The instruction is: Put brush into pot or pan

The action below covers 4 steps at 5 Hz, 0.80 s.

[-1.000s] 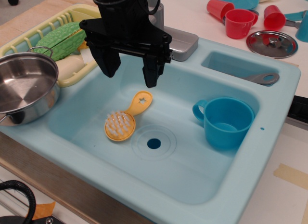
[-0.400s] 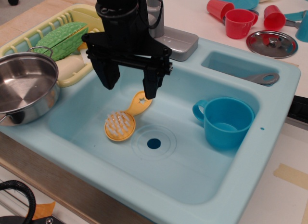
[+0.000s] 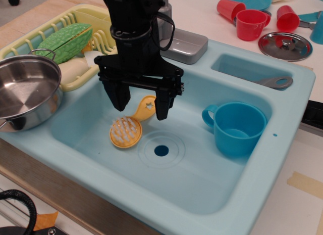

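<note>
The yellow-orange brush [image 3: 128,128] lies on the floor of the light blue sink [image 3: 202,189], white bristles up, its handle with the star hole pointing to the back right. My black gripper [image 3: 142,108] is open and hangs low over the brush, one finger on each side of the handle, not touching it. The shiny steel pot [image 3: 25,96] with wire loop handles stands empty on the sink's left rim, left of the gripper.
A blue cup [image 3: 236,128] stands in the sink at the right, and the drain hole [image 3: 161,150] is beside the brush. A yellow dish rack [image 3: 65,38] with a green item sits behind the pot. Red cups [image 3: 250,24] and a steel lid [image 3: 285,45] lie at the back right.
My gripper has come down, from above the sink's back to straddling the brush handle. It stays open. The brush and pot have not moved.
</note>
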Each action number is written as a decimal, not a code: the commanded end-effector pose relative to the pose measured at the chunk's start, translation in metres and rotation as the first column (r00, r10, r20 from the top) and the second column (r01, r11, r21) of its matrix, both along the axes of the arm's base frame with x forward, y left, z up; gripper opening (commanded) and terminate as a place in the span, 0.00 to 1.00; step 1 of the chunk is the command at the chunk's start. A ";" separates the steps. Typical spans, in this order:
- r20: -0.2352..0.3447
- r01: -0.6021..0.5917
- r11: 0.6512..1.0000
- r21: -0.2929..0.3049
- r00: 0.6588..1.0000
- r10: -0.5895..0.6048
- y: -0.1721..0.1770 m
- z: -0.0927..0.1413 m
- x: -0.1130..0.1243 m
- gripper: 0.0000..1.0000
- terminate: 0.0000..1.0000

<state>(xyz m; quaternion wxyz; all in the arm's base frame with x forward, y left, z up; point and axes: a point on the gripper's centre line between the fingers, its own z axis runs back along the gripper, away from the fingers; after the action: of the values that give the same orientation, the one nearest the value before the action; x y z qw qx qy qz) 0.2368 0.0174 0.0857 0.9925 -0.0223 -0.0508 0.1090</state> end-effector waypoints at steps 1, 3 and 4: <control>0.010 0.001 1.000 -0.029 1.000 0.000 0.004 -0.008 0.001 1.00 0.00; 0.002 0.013 0.997 -0.077 1.000 -0.013 0.006 -0.022 -0.010 1.00 0.00; 0.007 0.029 0.995 -0.091 1.000 -0.029 0.005 -0.025 -0.013 0.00 0.00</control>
<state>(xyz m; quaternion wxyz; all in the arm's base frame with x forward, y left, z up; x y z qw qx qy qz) 0.2240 0.0199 0.0586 0.9918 -0.0712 -0.0472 0.0951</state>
